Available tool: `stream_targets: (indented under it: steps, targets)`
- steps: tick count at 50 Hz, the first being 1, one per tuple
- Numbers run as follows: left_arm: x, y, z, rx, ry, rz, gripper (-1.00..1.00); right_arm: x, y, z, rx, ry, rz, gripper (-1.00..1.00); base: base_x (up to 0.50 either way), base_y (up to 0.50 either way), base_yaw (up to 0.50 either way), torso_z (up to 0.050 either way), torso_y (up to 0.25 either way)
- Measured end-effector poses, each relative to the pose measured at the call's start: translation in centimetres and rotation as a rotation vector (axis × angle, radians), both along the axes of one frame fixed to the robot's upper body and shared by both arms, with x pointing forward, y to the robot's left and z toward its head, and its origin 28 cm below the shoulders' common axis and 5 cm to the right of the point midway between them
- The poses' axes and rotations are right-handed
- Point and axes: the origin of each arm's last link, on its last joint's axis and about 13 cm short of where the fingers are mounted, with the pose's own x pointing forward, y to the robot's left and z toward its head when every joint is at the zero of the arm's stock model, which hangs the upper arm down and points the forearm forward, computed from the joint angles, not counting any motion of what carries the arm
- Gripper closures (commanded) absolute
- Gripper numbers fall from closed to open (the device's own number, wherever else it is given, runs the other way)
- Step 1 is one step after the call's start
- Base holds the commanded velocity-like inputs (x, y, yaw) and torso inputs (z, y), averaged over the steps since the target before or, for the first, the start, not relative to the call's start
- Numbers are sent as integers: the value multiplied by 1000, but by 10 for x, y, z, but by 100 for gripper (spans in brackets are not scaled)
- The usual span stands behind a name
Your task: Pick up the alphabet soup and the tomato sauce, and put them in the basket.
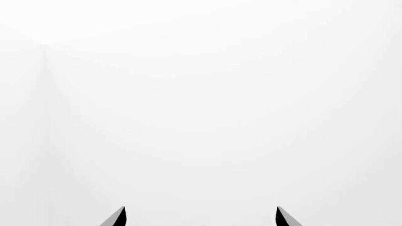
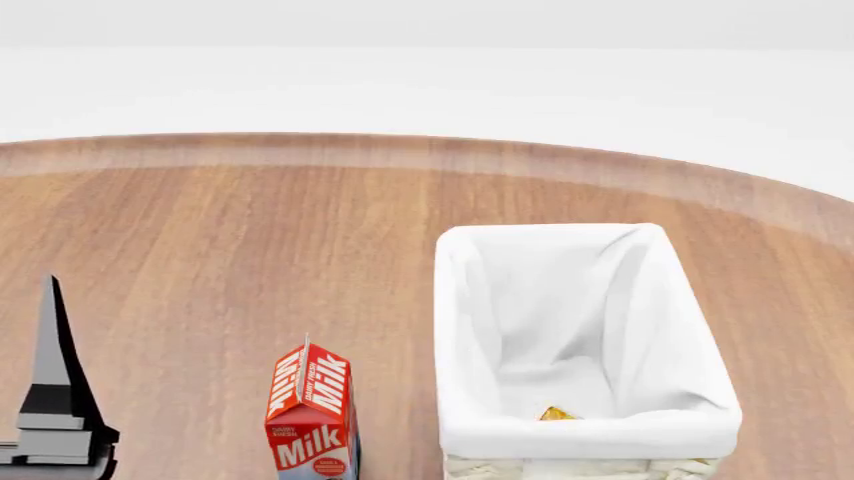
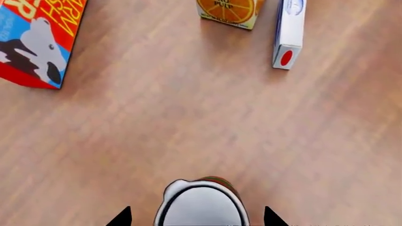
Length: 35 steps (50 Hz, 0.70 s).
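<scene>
In the right wrist view the tomato sauce (image 3: 199, 206) stands upright on the wooden table, showing its silvery top and a red-and-green edge. My right gripper (image 3: 197, 219) is open, with one fingertip on either side of the can and a small gap on each side. My left gripper (image 1: 201, 217) is open and empty, facing blank white. In the head view it (image 2: 55, 330) points upward at the far left. The basket (image 2: 461, 330) stands at the right. A small yellow-orange patch (image 2: 555, 413) shows low inside it; too little shows to tell whether it is the alphabet soup.
A red milk carton (image 2: 312, 415) stands left of the basket, near the table's front. The right wrist view shows the milk carton (image 3: 37, 42), an orange juice carton (image 3: 229, 12) and a white-and-blue box (image 3: 287, 35) beyond the can. The table's curved far edge (image 2: 400, 145) lies behind.
</scene>
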Motion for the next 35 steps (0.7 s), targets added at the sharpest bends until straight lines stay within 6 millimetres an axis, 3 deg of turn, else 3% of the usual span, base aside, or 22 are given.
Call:
stream_targets:
  steps: [35]
  targets:
    - [0,0,-2,-1,2,1,-100,1,0,-15,11,26,-18,-100,0,0,0,0,0]
